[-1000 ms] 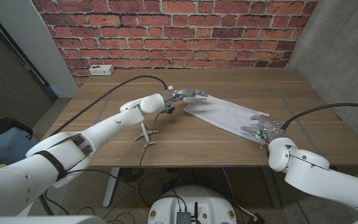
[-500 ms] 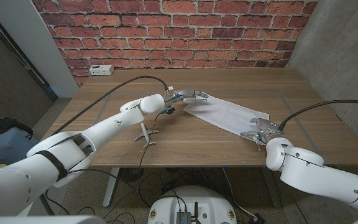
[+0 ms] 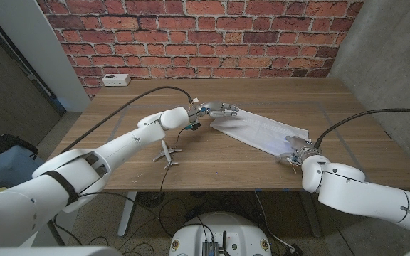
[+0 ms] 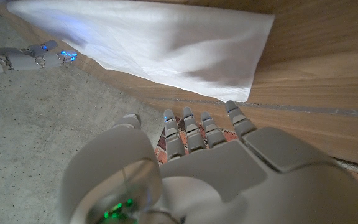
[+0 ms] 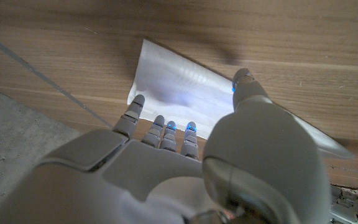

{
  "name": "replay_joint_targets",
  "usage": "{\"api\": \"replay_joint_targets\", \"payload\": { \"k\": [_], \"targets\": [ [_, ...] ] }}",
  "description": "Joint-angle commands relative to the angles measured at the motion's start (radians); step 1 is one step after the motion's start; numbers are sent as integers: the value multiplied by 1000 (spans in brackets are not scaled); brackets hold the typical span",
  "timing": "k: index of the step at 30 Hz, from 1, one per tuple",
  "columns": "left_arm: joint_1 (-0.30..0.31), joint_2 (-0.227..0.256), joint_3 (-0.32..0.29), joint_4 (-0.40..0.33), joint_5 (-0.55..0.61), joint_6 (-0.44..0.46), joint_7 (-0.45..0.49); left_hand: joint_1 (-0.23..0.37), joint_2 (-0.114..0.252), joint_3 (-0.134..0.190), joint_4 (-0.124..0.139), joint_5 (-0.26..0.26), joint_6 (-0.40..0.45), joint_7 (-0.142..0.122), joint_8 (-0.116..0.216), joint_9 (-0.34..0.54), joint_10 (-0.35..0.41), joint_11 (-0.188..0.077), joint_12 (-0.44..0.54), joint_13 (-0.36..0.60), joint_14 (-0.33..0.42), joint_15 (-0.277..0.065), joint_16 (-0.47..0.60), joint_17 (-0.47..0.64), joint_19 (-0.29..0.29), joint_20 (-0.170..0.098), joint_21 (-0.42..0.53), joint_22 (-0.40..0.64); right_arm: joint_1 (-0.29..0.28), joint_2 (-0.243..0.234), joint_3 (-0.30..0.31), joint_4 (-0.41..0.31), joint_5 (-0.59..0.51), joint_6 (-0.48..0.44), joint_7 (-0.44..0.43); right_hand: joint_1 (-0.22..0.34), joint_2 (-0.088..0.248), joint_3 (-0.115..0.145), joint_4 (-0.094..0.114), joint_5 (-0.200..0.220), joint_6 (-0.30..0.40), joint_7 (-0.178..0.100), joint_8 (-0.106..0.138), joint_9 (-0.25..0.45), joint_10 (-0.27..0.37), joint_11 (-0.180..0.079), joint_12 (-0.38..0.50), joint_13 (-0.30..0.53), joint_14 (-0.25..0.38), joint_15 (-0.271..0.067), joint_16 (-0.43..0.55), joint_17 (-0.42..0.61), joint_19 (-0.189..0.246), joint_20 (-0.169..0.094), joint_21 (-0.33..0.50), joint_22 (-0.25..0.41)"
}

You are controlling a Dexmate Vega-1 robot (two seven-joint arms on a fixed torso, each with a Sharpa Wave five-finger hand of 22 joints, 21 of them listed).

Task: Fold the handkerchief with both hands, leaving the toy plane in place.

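Your handkerchief (image 3: 260, 131) lies spread on the wooden table (image 3: 262, 96) right of centre, a long white strip. Its long axis runs diagonally: the far end points toward the table's middle and back, the near end toward the front right edge. In the left wrist view the cloth (image 4: 166, 43) lies flat, with a soft crease along it.

Your left hand (image 3: 216, 109) is at the cloth's far end. Its fingers (image 4: 194, 127) are extended and slightly apart, tips just beside the cloth's edge; no grip shows, and you cannot tell from these views whether they touch it.

Your right hand (image 3: 295, 148) is at the near end. In the right wrist view its fingers (image 5: 160, 127) reach side by side over the cloth's (image 5: 185, 93) edge, thumb held apart above the fabric, nothing pinched.

The toy plane (image 3: 166, 153) sits on the table in front of your left forearm, well apart from the cloth, its long axis running roughly front to back.
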Motion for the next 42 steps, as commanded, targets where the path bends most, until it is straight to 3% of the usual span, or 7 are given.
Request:
{"api": "replay_joint_targets", "payload": {
  "k": [1,8,14,20,28,35,42],
  "targets": [
    [-6,-6,1,20,-8,-10,-6,-11,2,3,6,-2,2,4,-2,3,2,6,-2,2,0,2,-2,0,-2,7,-2,-1,264,-45,-223,41,288,-12,-175,43,10,25,-8,3,-15,-5,9,3,-13,-3,6,0,-17,1,9,-7,6,-11,10,1],
    [-26,-19,14,53,-15,-14,-44,-27,4,1,12,-1,5,5,-1,3,12,10,0,2,15,2,4,0,15,11,4,-1,519,-44,-445,109,654,-12,-433,122,44,76,-21,-7,-29,-13,14,2,-23,-12,11,-4,-23,-4,14,-25,17,-23,14,0],
    [-52,-38,31,95,-20,-18,-83,-43,5,-1,17,-1,15,13,2,3,22,14,3,2,27,2,6,0,23,20,6,-1,686,-19,-592,170,812,-12,-469,170,59,109,-25,-10,-40,-18,14,2,-32,-12,12,-6,-27,-6,16,-35,25,-36,16,-1],
    [-62,-52,35,129,-26,-41,-80,-52,5,-3,20,-1,14,17,1,4,22,16,2,2,31,4,6,0,28,24,7,-1,673,-16,-564,190,743,-12,-343,213,69,178,-8,24,101,10,54,1,106,10,56,-12,89,-36,54,-76,95,-54,32,-3],
    [-68,-56,38,144,-31,-46,-82,-61,6,-4,23,0,12,16,0,4,23,17,1,2,32,5,5,0,29,24,7,-1,698,14,-610,225,770,-12,-449,164,79,289,5,-40,544,39,118,-5,508,-11,135,-18,496,-128,155,-128,305,-118,82,3],
    [-86,-67,54,168,-30,-40,-116,-73,6,-5,25,0,26,23,4,4,31,19,3,2,45,8,8,-1,31,28,7,-1,631,17,-601,211,674,-12,-615,204,124,249,-3,-76,760,60,152,-2,701,-18,177,-15,647,-173,289,-42,355,-126,104,9],
    [-101,-70,70,169,-22,-30,-146,-81,6,-5,26,1,32,27,5,4,33,25,3,2,52,10,9,-1,35,28,8,-1,579,18,-626,197,485,-12,-690,365,123,235,-30,-71,907,42,171,8,853,-47,242,18,769,-223,420,76,380,-165,136,20]
  ]
}}
